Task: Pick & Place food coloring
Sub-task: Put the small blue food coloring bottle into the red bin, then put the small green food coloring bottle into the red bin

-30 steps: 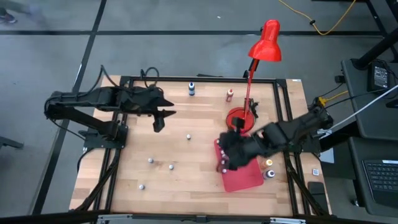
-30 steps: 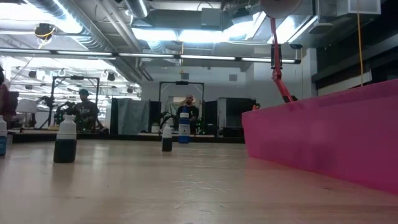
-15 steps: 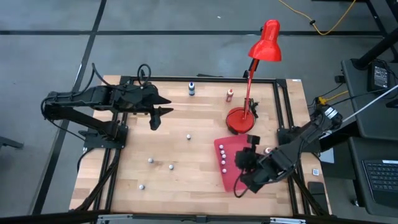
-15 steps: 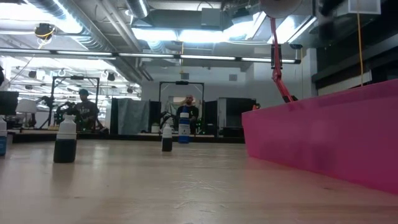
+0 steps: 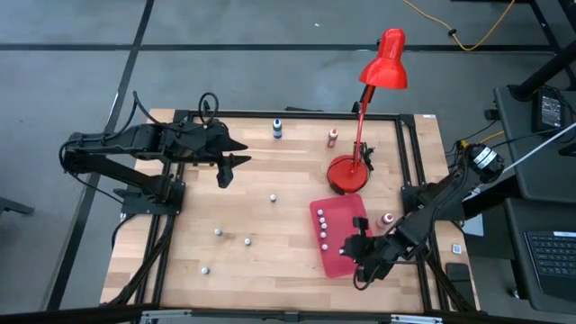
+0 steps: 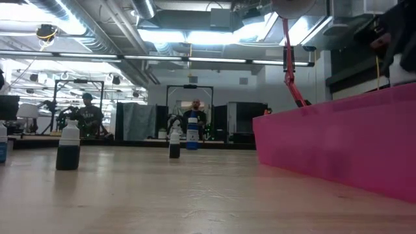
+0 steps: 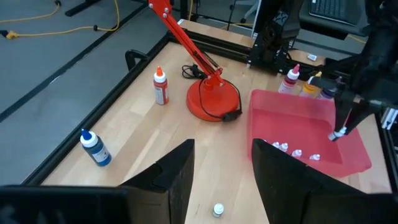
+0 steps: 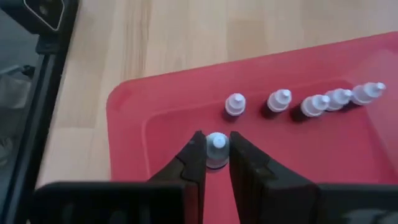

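A tiny whitish bottle with a pale cap (image 8: 216, 149) is seen pinched between the two dark fingers of the right gripper (image 8: 215, 163), clenched on it; the bottle is held tilted, long axis well off vertical, cap toward the camera, over the flat red rectangular tray (image 8: 155, 124) near its lower corner; whether the base is touching the tray floor cannot be told. A row of five similar small pale-capped bottles (image 8: 314, 104) is stood on the same tray just beyond the held one, apart from it. In the high view the right gripper (image 5: 362, 256) is placed at the tray's near edge; the left gripper (image 5: 226, 173) is parked well apart over bare wood, fingers part-open, nothing held. Loose small whitish bottles (image 5: 247, 240) are left on the wooden table (image 5: 270, 162), nearer the left arm. Judged: release next, beside the row.
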